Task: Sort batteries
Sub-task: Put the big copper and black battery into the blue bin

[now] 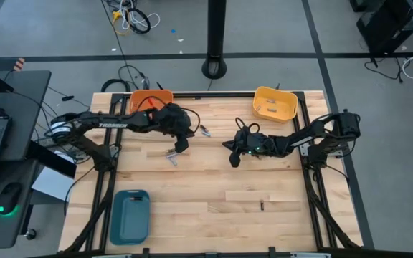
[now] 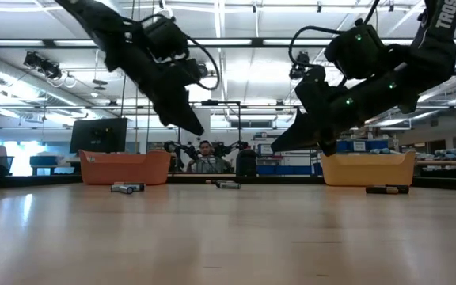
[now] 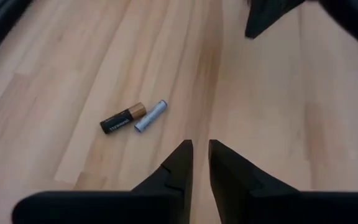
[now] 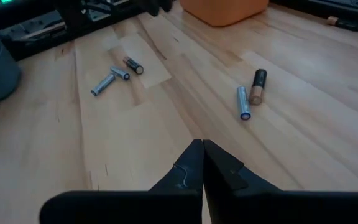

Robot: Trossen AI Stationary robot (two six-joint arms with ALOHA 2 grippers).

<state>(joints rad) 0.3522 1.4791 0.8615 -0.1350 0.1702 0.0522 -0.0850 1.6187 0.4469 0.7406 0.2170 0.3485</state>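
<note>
Several small batteries lie flat on the wooden table. A black-and-copper one (image 3: pixel 122 118) and a silvery one (image 3: pixel 151 116) lie side by side (image 1: pixel 204 131) between the two grippers. A cluster of three (image 4: pixel 118 74) lies by my left gripper (image 1: pixel 172 155). A single dark one (image 1: pixel 261 206) lies toward the near edge. My left gripper (image 3: pixel 201 149) hovers above the table, open by a narrow slit and empty. My right gripper (image 4: pixel 202 149) hovers right of the pair, shut and empty.
An orange tray (image 1: pixel 151 100) stands at the far left and a yellow tray (image 1: pixel 274 104) holding a few batteries at the far right. A blue-grey tray (image 1: pixel 130 215) sits at the near left. A person (image 2: pixel 206 158) sits in the room beyond.
</note>
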